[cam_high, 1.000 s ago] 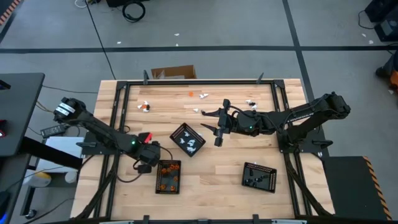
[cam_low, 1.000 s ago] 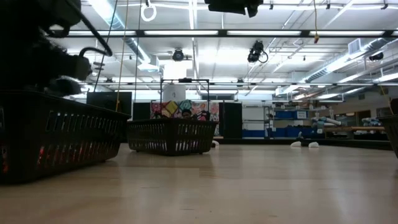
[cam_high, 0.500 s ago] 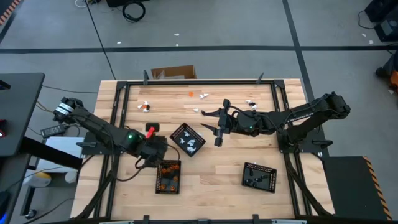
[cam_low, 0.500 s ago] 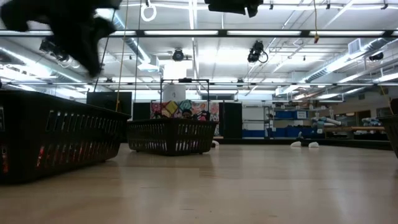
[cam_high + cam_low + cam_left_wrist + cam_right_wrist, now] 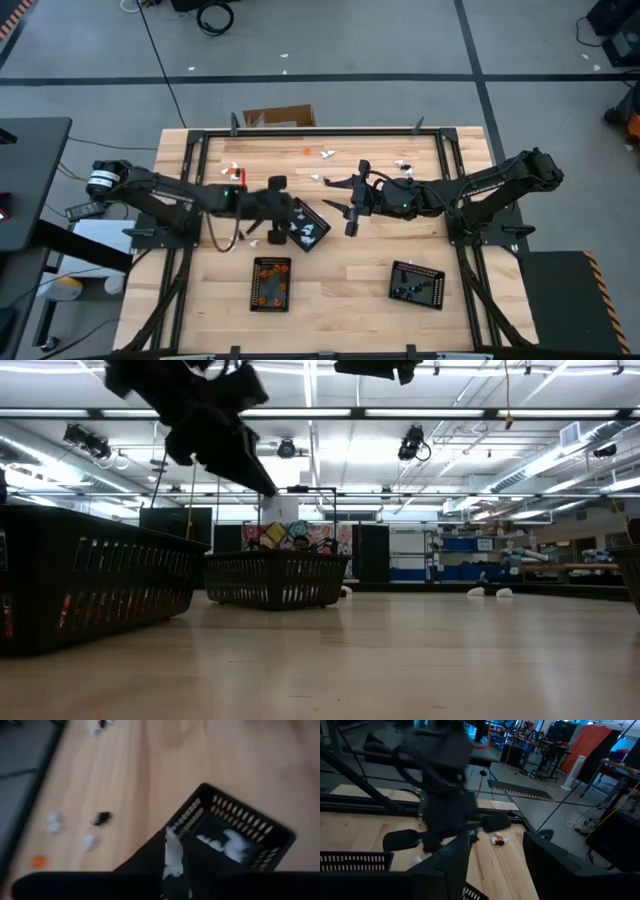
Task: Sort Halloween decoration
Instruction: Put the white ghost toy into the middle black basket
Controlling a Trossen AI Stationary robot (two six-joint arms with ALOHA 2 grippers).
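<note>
the left gripper (image 5: 283,215) hangs over the left edge of the middle tray (image 5: 305,226), pinching a white piece (image 5: 173,854). that tray holds white pieces; loose pieces (image 5: 318,154) lie along the table's far side. the right gripper (image 5: 349,207) hovers right of it, fingers spread, empty.

Halloween decoration (image 5: 325,153): tiny orange, white, black pcs. Loose ones lie at my table's far side; rest sorted by colour into 3 trays.
</note>
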